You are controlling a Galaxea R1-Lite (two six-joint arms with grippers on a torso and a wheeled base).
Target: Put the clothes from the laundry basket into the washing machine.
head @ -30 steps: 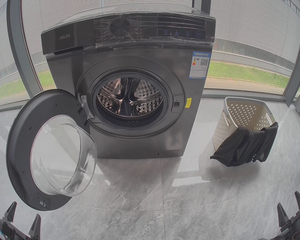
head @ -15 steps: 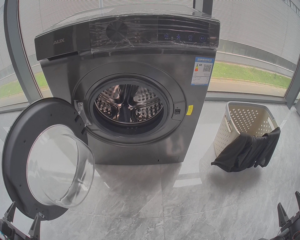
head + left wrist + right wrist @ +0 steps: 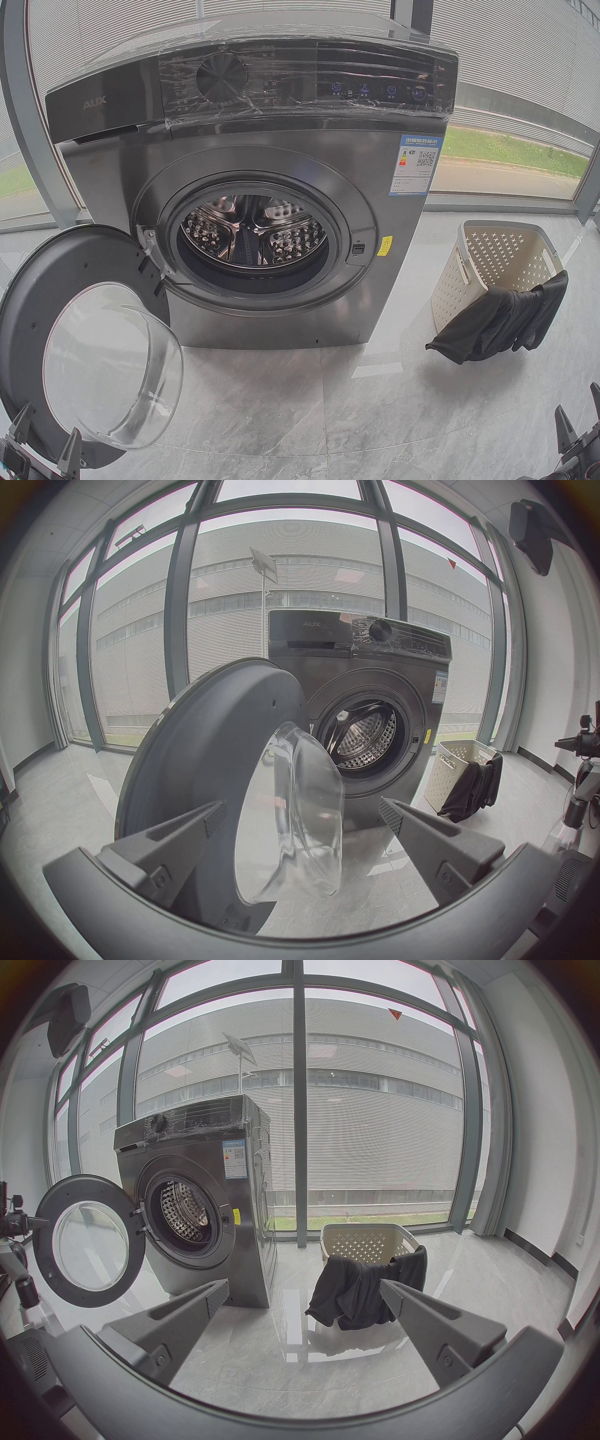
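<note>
The right end effector (image 3: 578, 412) is wide open and empty, well short of the laundry basket (image 3: 465, 250). The left end effector (image 3: 51, 422), equally open and empty, sits close to the open door (image 3: 37, 300) of the washing machine (image 3: 262, 156). The black garment (image 3: 500, 319) drapes over the basket's near rim, so I judge the grasp is best taken on the bunched fabric there, lifting straight up lest the basket tip.

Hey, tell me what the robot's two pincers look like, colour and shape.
The left pincer and right pincer look alike. Each has two dark grey, matte, wedge-shaped fingers that taper to a point. There is a finely textured pad on the inner face near the tip and a round fastener near the base. The fingers sit on a curved grey bar.
</note>
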